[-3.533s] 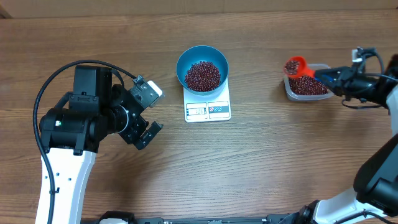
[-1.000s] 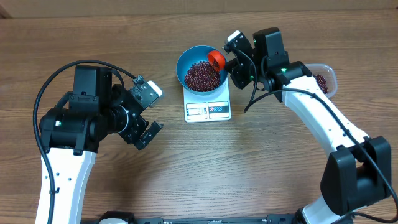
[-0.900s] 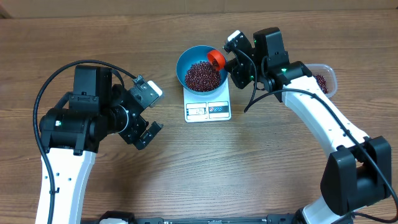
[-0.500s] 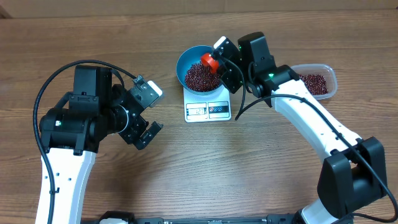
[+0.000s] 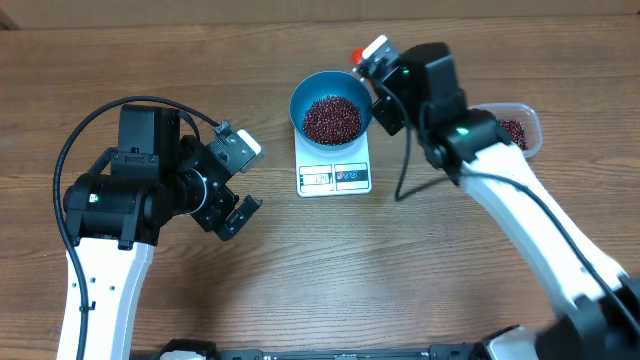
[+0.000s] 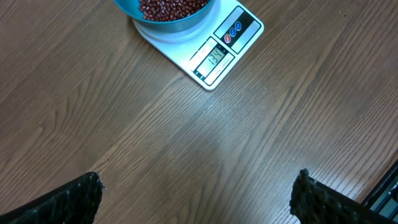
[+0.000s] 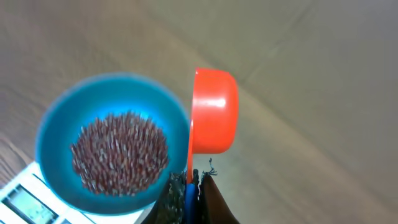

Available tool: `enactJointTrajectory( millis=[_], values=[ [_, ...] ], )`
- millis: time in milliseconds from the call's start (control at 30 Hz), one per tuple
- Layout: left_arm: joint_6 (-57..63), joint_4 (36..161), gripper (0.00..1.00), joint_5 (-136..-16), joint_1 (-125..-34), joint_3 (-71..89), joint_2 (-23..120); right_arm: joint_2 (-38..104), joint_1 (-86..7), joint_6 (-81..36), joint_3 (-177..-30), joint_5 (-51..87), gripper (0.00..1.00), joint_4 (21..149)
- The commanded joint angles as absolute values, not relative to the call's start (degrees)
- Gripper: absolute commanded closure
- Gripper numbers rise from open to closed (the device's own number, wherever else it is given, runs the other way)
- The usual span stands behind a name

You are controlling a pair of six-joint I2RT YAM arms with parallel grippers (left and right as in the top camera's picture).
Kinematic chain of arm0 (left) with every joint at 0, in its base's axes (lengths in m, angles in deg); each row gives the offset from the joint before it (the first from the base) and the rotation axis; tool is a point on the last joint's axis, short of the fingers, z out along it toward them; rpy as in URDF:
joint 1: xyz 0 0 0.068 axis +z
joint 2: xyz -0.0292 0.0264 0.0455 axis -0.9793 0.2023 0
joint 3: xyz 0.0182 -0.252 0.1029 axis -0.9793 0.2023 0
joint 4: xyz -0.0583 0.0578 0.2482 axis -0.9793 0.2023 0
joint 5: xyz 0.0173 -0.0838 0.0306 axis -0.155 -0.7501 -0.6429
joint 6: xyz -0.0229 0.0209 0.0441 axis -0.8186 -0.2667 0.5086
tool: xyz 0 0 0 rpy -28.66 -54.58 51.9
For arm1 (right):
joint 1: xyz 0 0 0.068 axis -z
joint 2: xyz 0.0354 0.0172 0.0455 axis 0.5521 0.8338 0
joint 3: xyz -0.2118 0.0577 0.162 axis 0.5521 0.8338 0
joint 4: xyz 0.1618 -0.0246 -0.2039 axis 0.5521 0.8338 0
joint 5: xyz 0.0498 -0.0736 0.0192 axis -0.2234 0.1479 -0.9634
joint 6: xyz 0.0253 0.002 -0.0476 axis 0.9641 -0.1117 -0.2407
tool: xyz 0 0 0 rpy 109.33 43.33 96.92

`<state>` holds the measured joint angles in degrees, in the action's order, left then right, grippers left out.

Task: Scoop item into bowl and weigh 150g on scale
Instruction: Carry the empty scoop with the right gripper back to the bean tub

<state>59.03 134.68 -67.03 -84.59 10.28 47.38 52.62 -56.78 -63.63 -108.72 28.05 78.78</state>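
Fingers (image 7: 214, 205) of the right arm were pinched tight on the handle of a small red-orange plastic measuring cup (image 7: 214, 112), which was held on its side just outside the rim of the round deep blue plastic bowl (image 5: 299, 100), at the bowl's far right edge as seen from overhead. The cup's handle ran straight back toward the wrist, its mouth was turned toward the bowl, and no grains showed in it. The bowl sat on the flat white rectangular kitchen scale (image 5: 335, 177) and held a heap of small dark red-maroon beans (image 5: 331, 118). More beans lay in the clear rounded-rectangular plastic tub (image 5: 535, 125), well to the right behind the right forearm. That arm reached in from the right, its wrist above the bowl's rim, so it was much the nearer to both bowl and tub. Any further scoop would likely mean swinging back rightward to the tub. Left arm's fingers (image 6: 62, 202) stood wide apart and empty over the bare wooden desk (image 5: 400, 270), well to the left of the scale.
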Motion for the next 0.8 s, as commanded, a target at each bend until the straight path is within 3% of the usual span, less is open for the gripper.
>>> enactJointTrajectory(
  millis=[0, 300, 500, 767],
  values=[
    [58.5, 134.6, 0.0, -67.1, -84.7, 10.6, 47.5, 46.0, -56.6, -59.9, -110.6, 29.0, 0.96, 79.0],
    [58.5, 134.7, 0.0, -67.1, -84.7, 10.6, 47.5, 44.8, -48.6, -59.8, -110.6, 44.0, 0.96, 89.2],
    [58.5, 134.7, 0.0, -67.0, -84.7, 10.6, 47.5, 49.6, -38.6, -51.1, -110.5, 43.0, 0.96, 96.3],
    [58.5, 134.7, 0.0, -67.1, -84.7, 10.6, 47.5, 56.7, -31.6, -51.1, -110.5, 31.4, 0.96, 99.2]
  ],
)
